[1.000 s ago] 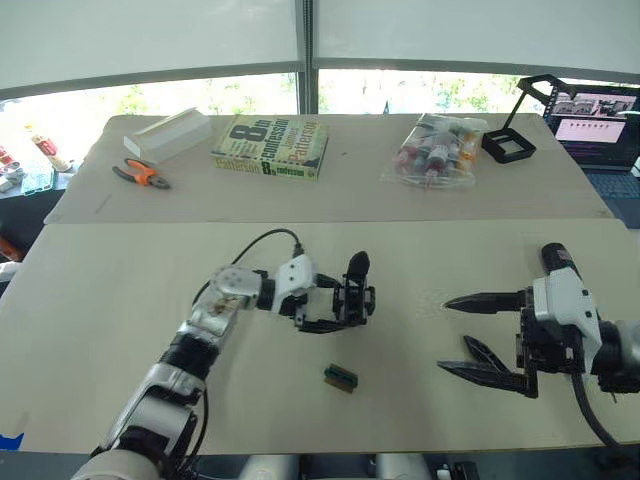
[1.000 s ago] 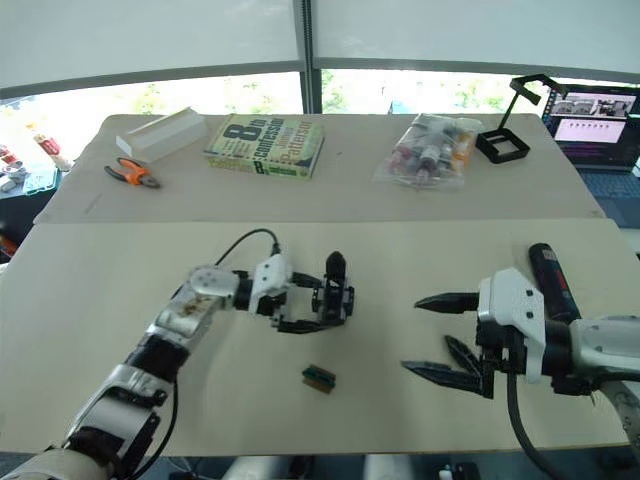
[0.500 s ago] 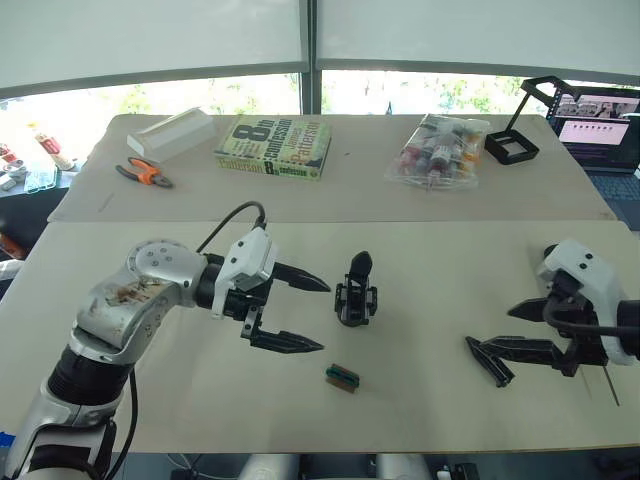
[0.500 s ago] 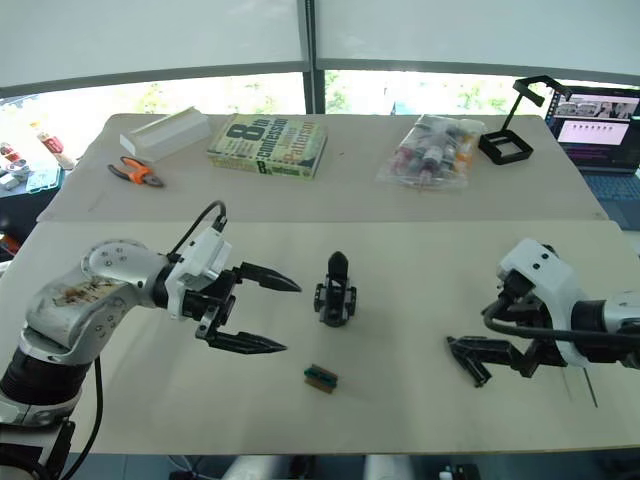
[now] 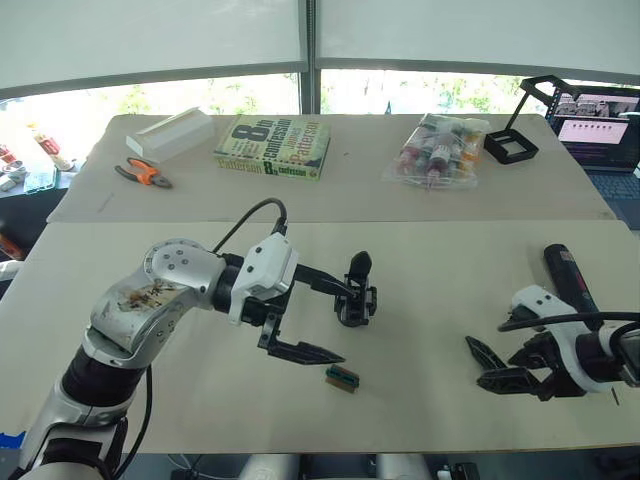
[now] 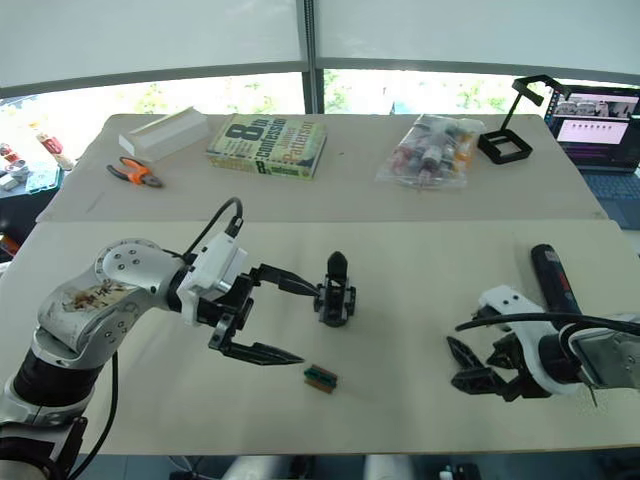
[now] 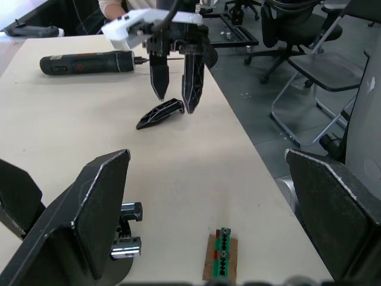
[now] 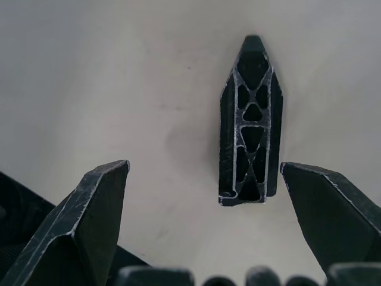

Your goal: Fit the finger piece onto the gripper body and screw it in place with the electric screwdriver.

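The gripper body stands upright mid-table, one pointed black finger sticking up. My left gripper is open just left of it, its upper fingertip right at the body's side. The finger piece lies flat on the table at the right. My right gripper points down over it, open, its fingers on either side of the piece with the piece nearer one of them. The electric screwdriver lies on the table beyond the right gripper, also seen from the left wrist as a black cylinder.
A small green-and-brown block lies near the front, below the left gripper. At the back are a book, a white box, orange pliers, a bag of bottles, a black stand and a laptop.
The left gripper, low beside the gripper body earlier, has risen well above the table. The right gripper has swung down over the finger piece, uncovering the screwdriver.
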